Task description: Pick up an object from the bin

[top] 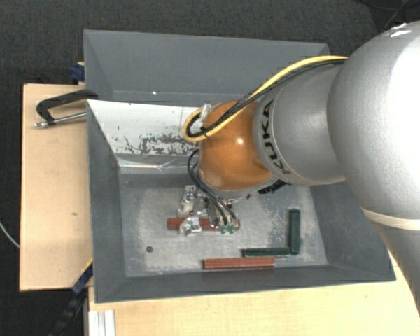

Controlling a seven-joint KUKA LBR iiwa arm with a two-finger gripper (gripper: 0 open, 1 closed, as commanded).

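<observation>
My gripper (194, 213) is low over the middle of the bin floor, below the orange wrist cover. Right under it lies a small red-brown block (175, 223), which sticks out to the gripper's left, with more of it showing on the right side. The gripper's metal parts overlap the block's middle, and I cannot see whether the block is gripped. A flat red-brown bar (238, 262) lies along the bin's near wall, below and to the right of the gripper.
A dark green L-shaped piece (292, 235) lies at the right of the floor, one leg pointing towards the bar. A small dark speck (149, 250) sits at the lower left. The arm covers the bin's upper right.
</observation>
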